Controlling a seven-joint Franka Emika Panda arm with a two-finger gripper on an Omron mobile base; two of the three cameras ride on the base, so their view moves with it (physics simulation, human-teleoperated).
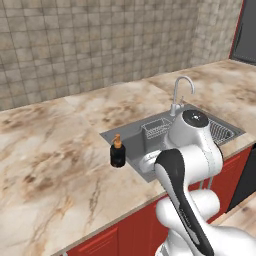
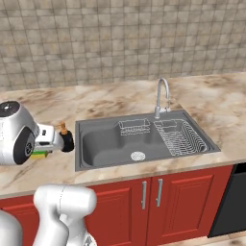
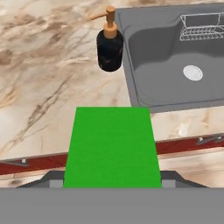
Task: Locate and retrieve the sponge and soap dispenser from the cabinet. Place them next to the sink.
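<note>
**A:** Hand view: your gripper (image 3: pixel 111 186) is clamped on the sponge (image 3: pixel 111 146), hanging over the counter edge by the sink (image 3: pixel 175 61). Drop it?

**B:** Yep, the soap dispenser (image 3: pixel 109 46) already stands beside the basin, so park it nearby.

Even, shadeless rendered light falls on the marble counter (image 1: pixel 60 150) and tiled wall (image 2: pixel 120 38). The sink (image 2: pixel 105 144) basin is perhaps slightly darker inside. No glare; edges look soft and pixelated, without lens distortion.

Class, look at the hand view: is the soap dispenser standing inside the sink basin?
No. The soap dispenser stands upright on the marble counter, just outside the sink rim.
</note>
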